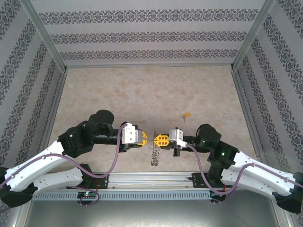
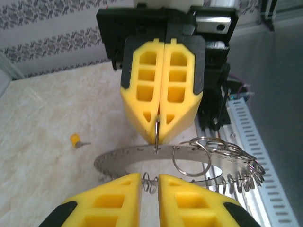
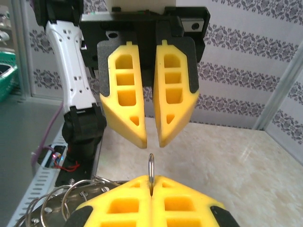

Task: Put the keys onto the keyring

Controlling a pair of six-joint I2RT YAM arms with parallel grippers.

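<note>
two arms meet tip to tip over the near edge of the table [image 1: 142, 90]. the right gripper [image 2: 158, 135] is pressed together on one upright wire loop [image 3: 151, 165] at the rim of the keyring [image 2: 125, 160], so the flat grey ring hangs just below the spot where the two sets of yellow fingers face each other, its other loops bunched on the side toward the arm bases. the left gripper [image 3: 151, 141] stands just in front of it with its fingers parted by a narrow gap and nothing clearly held. a small coil of wire sits in that gap in its own wrist view, but whether the pads touch it cannot be told. the one key [image 2: 75, 140] in sight, yellow-orange head and short brassy shank, lies flat on the table beyond the right gripper and off to its outer side, well apart from both sets of fingers and from the ring. its shank seems to point roughly back toward the grippers, though it is too small to be sure. by this layout the right arm is the nearer one but is busy holding the ring, while the free left gripper would have to reach across, past its partner, to get at the key.
</note>
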